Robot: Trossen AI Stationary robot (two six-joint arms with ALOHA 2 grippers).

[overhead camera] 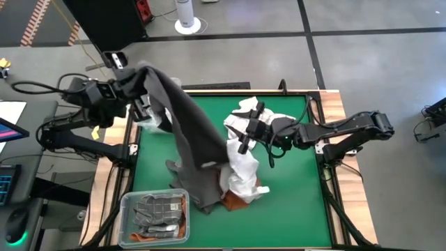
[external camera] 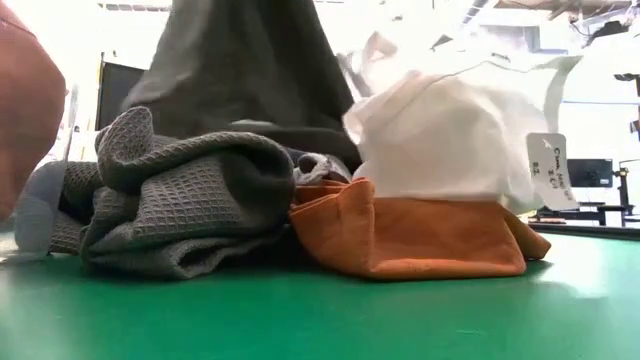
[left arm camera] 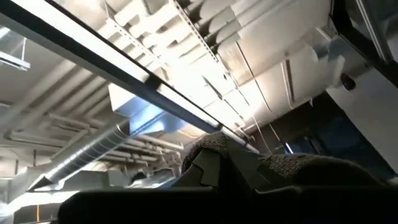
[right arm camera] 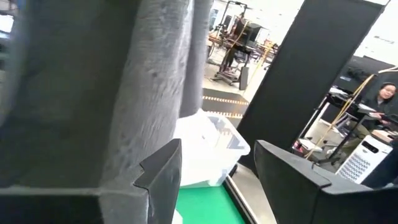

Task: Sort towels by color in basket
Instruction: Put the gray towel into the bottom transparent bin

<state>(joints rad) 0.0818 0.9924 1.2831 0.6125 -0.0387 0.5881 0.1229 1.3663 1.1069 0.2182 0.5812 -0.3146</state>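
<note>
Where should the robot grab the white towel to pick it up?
Probably at its top, coming straight down. The white towel stands bunched in a tall heap on the orange towel, so a raised fold near the peak gives the fingers cloth to pinch without catching the orange one. The open right gripper is still high above the table, pointing sideways.

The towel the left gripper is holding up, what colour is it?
Dark grey towel; the high view shows it best.

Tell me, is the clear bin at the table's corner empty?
No, the clear bin already holds a checked towel in the overhead view.
</note>
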